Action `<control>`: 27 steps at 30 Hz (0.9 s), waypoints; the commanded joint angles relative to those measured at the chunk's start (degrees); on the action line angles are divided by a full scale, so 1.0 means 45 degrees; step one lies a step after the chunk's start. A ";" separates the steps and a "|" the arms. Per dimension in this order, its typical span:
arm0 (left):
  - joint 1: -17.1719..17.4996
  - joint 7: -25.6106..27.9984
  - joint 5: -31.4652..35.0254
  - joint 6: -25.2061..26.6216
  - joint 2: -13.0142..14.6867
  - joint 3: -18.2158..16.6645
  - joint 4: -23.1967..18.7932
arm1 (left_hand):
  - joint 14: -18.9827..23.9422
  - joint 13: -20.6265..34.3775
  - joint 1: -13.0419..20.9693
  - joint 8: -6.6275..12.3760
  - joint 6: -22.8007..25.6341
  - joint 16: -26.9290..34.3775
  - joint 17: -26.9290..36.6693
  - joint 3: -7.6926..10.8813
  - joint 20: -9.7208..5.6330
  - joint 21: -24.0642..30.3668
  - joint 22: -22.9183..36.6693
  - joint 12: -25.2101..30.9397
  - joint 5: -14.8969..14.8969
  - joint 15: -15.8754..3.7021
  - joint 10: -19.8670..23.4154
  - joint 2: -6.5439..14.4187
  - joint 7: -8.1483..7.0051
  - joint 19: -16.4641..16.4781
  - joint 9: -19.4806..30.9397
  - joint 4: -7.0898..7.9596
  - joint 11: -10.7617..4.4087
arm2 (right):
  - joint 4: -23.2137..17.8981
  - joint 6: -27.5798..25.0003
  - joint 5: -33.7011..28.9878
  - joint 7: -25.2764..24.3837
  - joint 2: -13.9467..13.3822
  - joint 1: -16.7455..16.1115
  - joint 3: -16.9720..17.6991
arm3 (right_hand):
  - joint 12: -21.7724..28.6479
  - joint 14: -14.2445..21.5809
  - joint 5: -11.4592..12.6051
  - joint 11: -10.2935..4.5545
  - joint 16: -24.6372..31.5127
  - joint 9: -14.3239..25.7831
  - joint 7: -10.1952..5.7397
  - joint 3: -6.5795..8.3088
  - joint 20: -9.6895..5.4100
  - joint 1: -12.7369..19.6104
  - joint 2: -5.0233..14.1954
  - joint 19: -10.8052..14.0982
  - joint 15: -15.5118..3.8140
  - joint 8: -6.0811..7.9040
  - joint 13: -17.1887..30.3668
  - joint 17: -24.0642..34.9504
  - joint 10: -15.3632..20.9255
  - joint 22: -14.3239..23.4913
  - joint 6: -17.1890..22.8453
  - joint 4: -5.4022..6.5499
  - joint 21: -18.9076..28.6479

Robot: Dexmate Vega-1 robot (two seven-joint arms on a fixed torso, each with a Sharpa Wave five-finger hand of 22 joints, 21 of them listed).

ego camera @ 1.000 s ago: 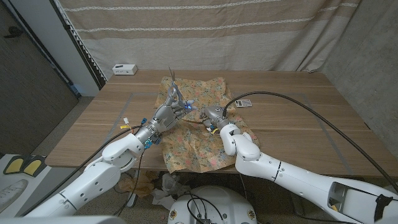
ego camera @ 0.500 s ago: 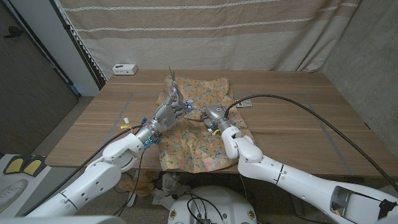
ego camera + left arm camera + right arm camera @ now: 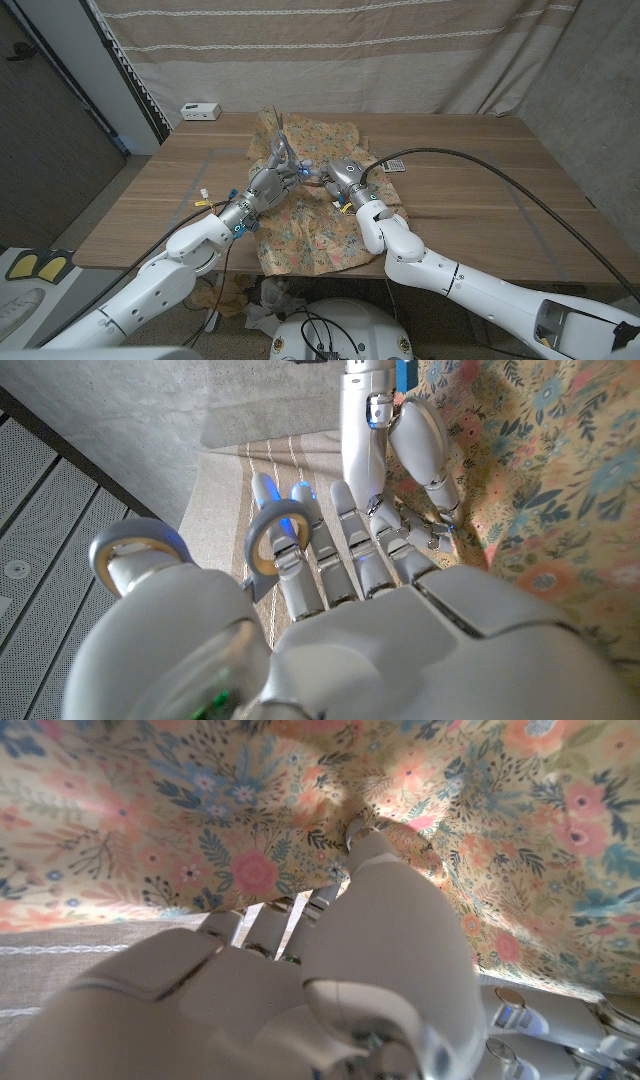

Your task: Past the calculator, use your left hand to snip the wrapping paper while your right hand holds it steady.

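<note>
1. Because the wrapping paper [image 3: 315,205] is a thin floral sheet, it should handle light, limp and easily creased; it lies crumpled over the middle of the wooden table [image 3: 480,190] and droops past the near edge.
2. Best hold, by my judgement: pinch near the cut line and keep the sheet taut, since slack paper would fold between blades rather than part.
3. Right hand [image 3: 343,177] is closed on a raised fold of the paper; in the right wrist view its fingers [image 3: 300,915] tuck under the sheet [image 3: 200,840].
4. Left hand [image 3: 272,180] grips the scissors [image 3: 280,150], fingers through the tan-lined loops [image 3: 270,545], blades pointing up and away over the paper. Whether the blades are parted I cannot tell.
5. Calculator [image 3: 396,165] sits just beyond the right hand, at the sheet's right edge, partly crossed by a black cable [image 3: 470,165].
6. Surface: smooth wood grain, so the paper could slide.
7. Room: striped curtain [image 3: 330,50] behind, a small white box [image 3: 201,111] at the far left corner.
</note>
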 commanded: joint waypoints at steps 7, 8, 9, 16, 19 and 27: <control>0.0052 -0.0200 -0.0177 0.0056 0.0059 -0.0031 -0.0026 | 0.0138 -0.0015 0.0056 -0.0036 0.0004 -0.0064 0.0025 -0.0028 -0.0060 -0.0018 0.0030 0.0062 0.0098 -0.2046 0.1492 0.0081 0.0051 0.0073 0.0045 0.0072 -0.1368 | 0.0034 0.1066 -0.1425 -0.0258 -0.0082 0.0163 0.0242 | 0.0664 0.0004 -0.0046 -0.0417 -0.0062 0.0024 0.0011 0.0095 -0.0161 0.0124 0.0010 0.0102 -0.2185 0.0047 0.0441 -0.0026 0.0655 0.0032 0.0189 -0.0001 0.0092; 0.0073 -0.0148 -0.0148 0.0052 0.0064 -0.0042 -0.0041 | 0.0143 -0.0030 0.0054 -0.0042 -0.0006 -0.0068 0.0026 -0.0027 -0.0065 -0.0018 0.0030 0.0060 0.0102 -0.2047 0.1501 0.0084 0.0073 0.0075 0.0045 0.0076 -0.1366 | 0.0032 0.1055 -0.1491 -0.0192 -0.0063 0.0165 0.0253 | 0.0670 0.0011 -0.0055 -0.0415 -0.0067 0.0021 0.0008 0.0098 -0.0179 0.0127 0.0009 0.0105 -0.2185 0.0037 0.0445 -0.0028 0.0665 0.0033 0.0184 -0.0001 0.0095; 0.0091 -0.0138 -0.0141 0.0038 0.0065 -0.0051 -0.0044 | 0.0147 -0.0017 0.0055 -0.0046 -0.0015 -0.0070 0.0027 -0.0027 -0.0074 -0.0016 0.0030 0.0079 0.0104 -0.2048 0.1523 0.0085 0.0083 0.0081 0.0045 0.0077 -0.1366 | 0.0069 0.1136 -0.1518 -0.0274 -0.0058 0.0150 0.0280 | 0.0679 0.0016 -0.0060 -0.0414 -0.0071 0.0019 0.0014 0.0101 -0.0186 0.0128 0.0010 0.0106 -0.2185 0.0032 0.0452 -0.0029 0.0675 0.0033 0.0186 -0.0001 0.0096; 0.0177 -0.0151 -0.0175 -0.0016 0.0065 -0.0098 -0.0039 | 0.0138 0.0001 0.0056 -0.0053 -0.0026 -0.0089 0.0029 -0.0028 -0.0052 -0.0020 0.0030 0.0091 0.0113 -0.2045 0.1499 0.0083 0.0048 0.0074 0.0045 0.0081 -0.1373 | 0.0200 0.0784 -0.1954 0.0286 0.0074 0.0192 0.0392 | 0.0705 0.0038 -0.0094 -0.0415 -0.0094 0.0009 -0.0010 0.0107 -0.0184 0.0132 -0.0002 0.0083 -0.2183 0.0015 0.0488 -0.0037 0.0687 0.0035 0.0227 -0.0002 0.0094; 0.0215 -0.0147 -0.0183 -0.0035 0.0070 -0.0121 -0.0030 | 0.0135 -0.0009 0.0059 -0.0050 -0.0015 -0.0097 0.0031 -0.0028 -0.0052 -0.0020 0.0030 0.0083 0.0116 -0.2046 0.1485 0.0083 0.0049 0.0074 0.0045 0.0082 -0.1374 | 0.0424 0.0722 -0.2086 0.0204 0.0065 0.0264 0.0501 | 0.0697 0.0040 -0.0104 -0.0415 -0.0102 0.0006 -0.0002 0.0108 -0.0184 0.0132 -0.0006 0.0080 -0.2182 0.0008 0.0482 -0.0039 0.0676 0.0035 0.0231 -0.0001 0.0095; 0.0317 -0.0134 -0.0208 -0.0030 0.0129 -0.0192 -0.0082 | 0.0150 -0.0004 0.0063 -0.0054 -0.0019 -0.0111 0.0035 -0.0027 -0.0050 -0.0020 0.0030 0.0098 0.0130 -0.2046 0.1484 0.0087 0.0050 0.0076 0.0046 0.0089 -0.1374 | 0.1187 0.0654 -0.2453 -0.0263 -0.0110 0.0639 0.0790 | 0.0692 0.0060 -0.0137 -0.0415 -0.0123 -0.0003 -0.0080 0.0104 -0.0210 0.0121 -0.0013 0.0062 -0.2180 -0.0019 0.0495 -0.0042 0.0644 0.0038 0.0263 0.0011 0.0096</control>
